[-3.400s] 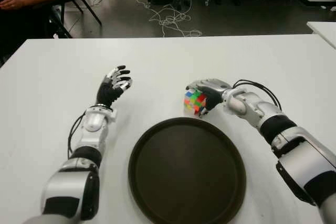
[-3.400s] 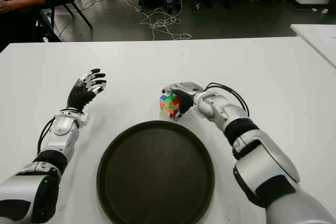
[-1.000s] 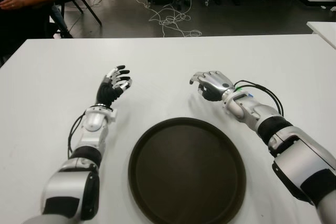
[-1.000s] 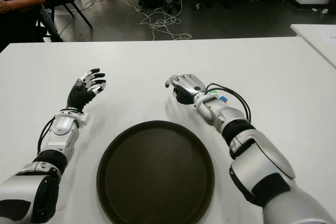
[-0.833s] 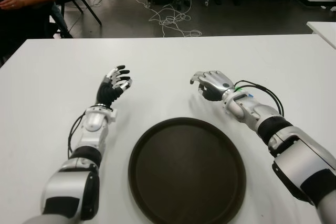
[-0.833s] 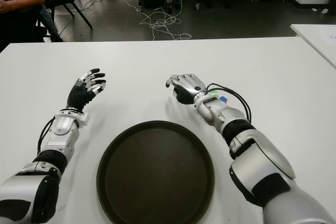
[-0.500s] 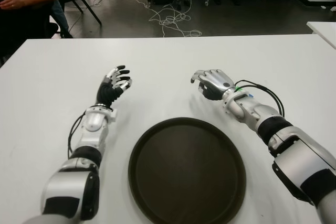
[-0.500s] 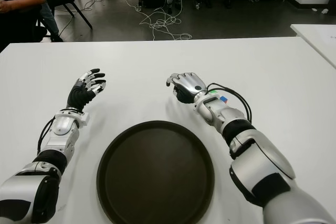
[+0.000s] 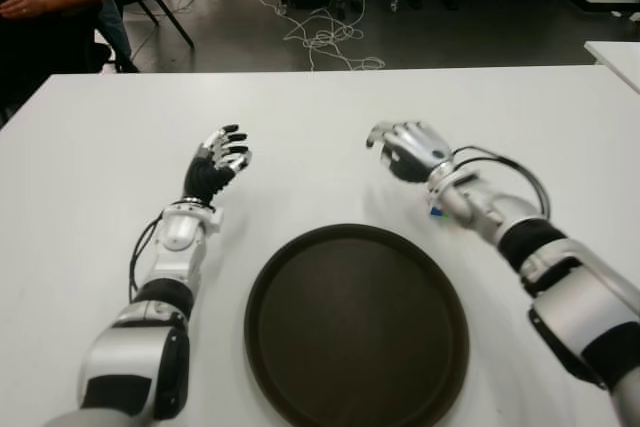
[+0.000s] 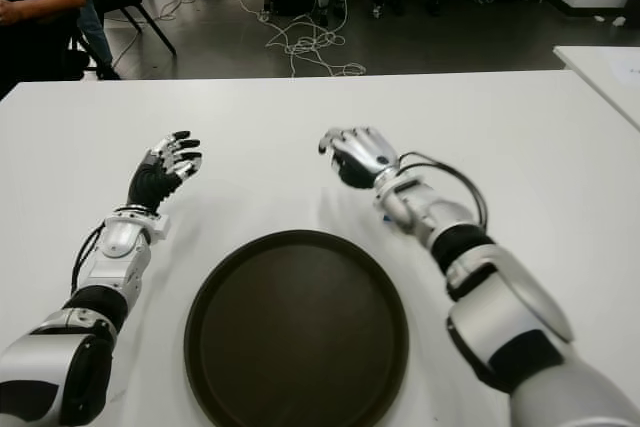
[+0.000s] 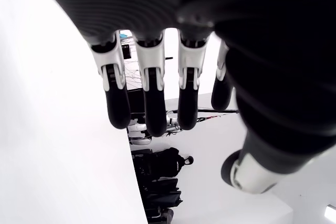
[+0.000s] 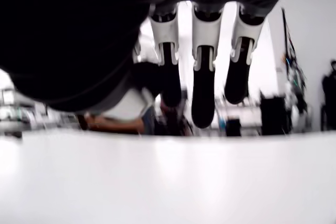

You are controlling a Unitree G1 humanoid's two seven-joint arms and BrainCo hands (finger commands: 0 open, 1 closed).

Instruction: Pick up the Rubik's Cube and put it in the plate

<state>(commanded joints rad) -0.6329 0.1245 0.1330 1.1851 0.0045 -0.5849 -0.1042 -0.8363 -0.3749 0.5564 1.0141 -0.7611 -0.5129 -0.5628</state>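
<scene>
Rubik's Cube (image 9: 436, 210) — beneath empty, uncurled right hand (image 9: 408, 150)

A white surface (image 9: 90, 147) fills the view. One round, dark brown plate (image 9: 356, 325) lies on it, near its front edge.

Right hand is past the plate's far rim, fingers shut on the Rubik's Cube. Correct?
Not quite. The right hand is past the plate's far rim, but its fingers are open and empty, as the right wrist view shows; the cube is beneath the hand, near its wrist.
</scene>
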